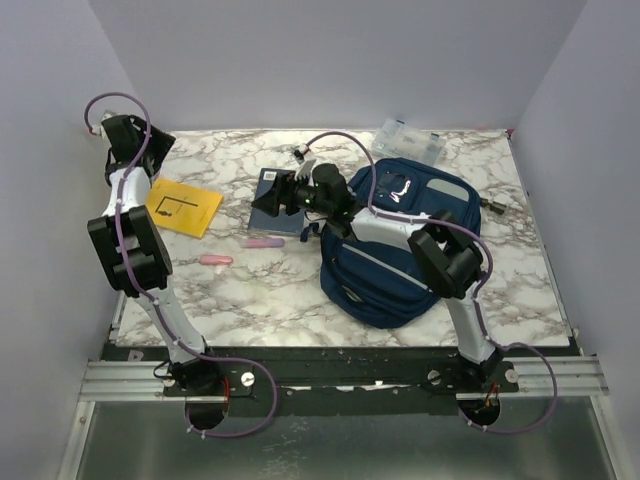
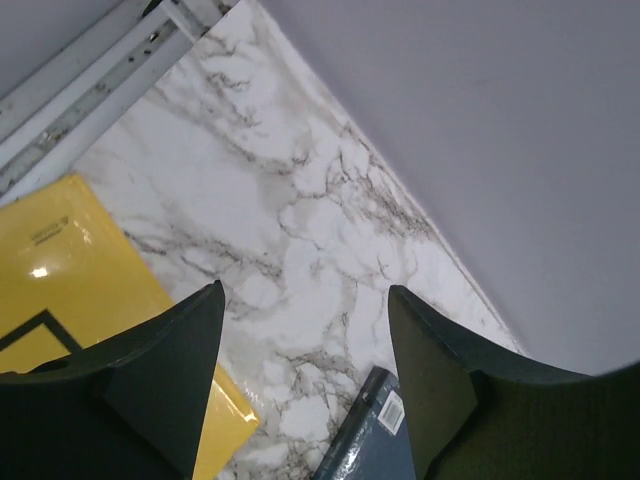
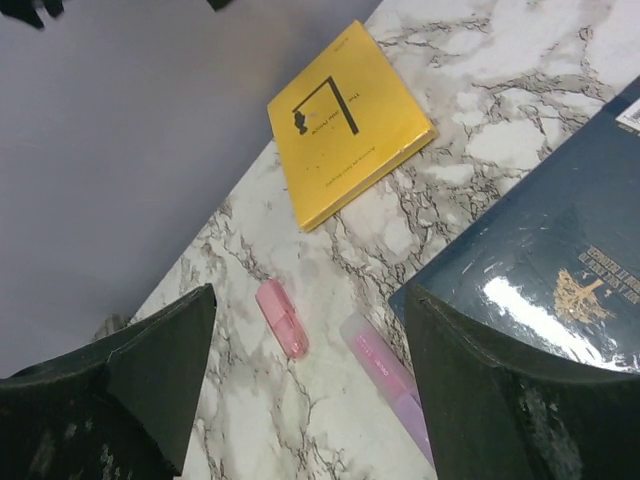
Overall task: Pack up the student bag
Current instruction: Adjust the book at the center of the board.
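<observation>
Our right gripper hangs with its jaws spread and nothing between them, well above the table by the left side of the blue book. One finger sits above the book's edge and the other above bare marble. Just beside the book's near corner lie a pale pen and then a pink eraser. The yellow book lies farther off towards the wall.

We judge the step in hand to be picking up the blue book for packing. It lies flat on the table, so the fingers have little to bite on. We would do best to bring one finger down outside the edge and the other on the cover, then tip the corner up before we squeeze. We should keep the outer finger clear of the pen, or it will roll away. The cover looks glossy, so a shallow pinch may slip; we want a deep hold.

Behind the wrist, the bag lies on the right half of the table, under our right arm and near the book. We cannot tell whether its mouth is open, and we should check that before carrying anything over.

Our left gripper is raised near the back-left corner, its jaws apart and empty; it could steady the bag. A clear box sits beyond the bag.
</observation>
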Robot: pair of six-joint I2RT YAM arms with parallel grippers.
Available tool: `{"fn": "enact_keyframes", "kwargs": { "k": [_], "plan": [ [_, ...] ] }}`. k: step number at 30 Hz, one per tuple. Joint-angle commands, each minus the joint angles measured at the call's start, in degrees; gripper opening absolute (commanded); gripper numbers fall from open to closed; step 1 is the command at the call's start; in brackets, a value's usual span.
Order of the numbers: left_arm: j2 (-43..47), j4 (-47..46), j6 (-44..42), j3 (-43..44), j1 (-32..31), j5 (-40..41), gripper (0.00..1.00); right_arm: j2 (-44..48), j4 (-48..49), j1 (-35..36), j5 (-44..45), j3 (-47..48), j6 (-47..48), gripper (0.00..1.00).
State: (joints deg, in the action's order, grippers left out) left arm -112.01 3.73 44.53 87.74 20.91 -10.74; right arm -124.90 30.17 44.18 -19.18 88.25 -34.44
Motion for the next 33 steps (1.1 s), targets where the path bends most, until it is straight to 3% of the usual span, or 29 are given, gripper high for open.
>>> {"fn": "enact_keyframes", "kwargs": {
  "k": [1, 8, 14, 20, 23, 27, 33],
  "plan": [
    [-6.63, 8.74, -7.16, 9.9, -0.45, 3.08, 0.69, 4.16, -4.07, 0.1, 0.15, -2.67, 3.65, 0.79],
    [-13.67, 9.43, 15.7, 10.82, -0.39, -1.94, 0.75, 7.83, -2.04, 0.1, 0.7, -8.63, 3.33, 0.79],
    [-16.41, 9.01, 13.41, 15.47, -4.16, -0.16, 0.77, 9.61, -2.22, 0.1, 0.32, -11.8, 2.66, 0.79],
    [-20.13, 7.8, 21.57, 16.05, -4.55, -7.01, 0.77, 12.92, -2.8, 0.11, 1.15, -14.6, 3.34, 0.79],
    [-22.74, 13.72, 21.41, 22.2, -5.07, -8.81, 0.77, 14.52, -3.25, 0.11, 1.52, -15.5, 3.76, 0.79],
    [-21.91, 23.48, 17.0, 25.02, -6.36, -3.2, 0.77, 16.54, -3.51, 0.04, 2.54, -16.41, 4.28, 0.79],
    [-15.76, 28.34, 14.85, 15.33, -6.93, -4.43, 0.78, 17.57, -2.05, 0.06, 1.89, -16.61, 3.01, 0.79]
  ]
}}
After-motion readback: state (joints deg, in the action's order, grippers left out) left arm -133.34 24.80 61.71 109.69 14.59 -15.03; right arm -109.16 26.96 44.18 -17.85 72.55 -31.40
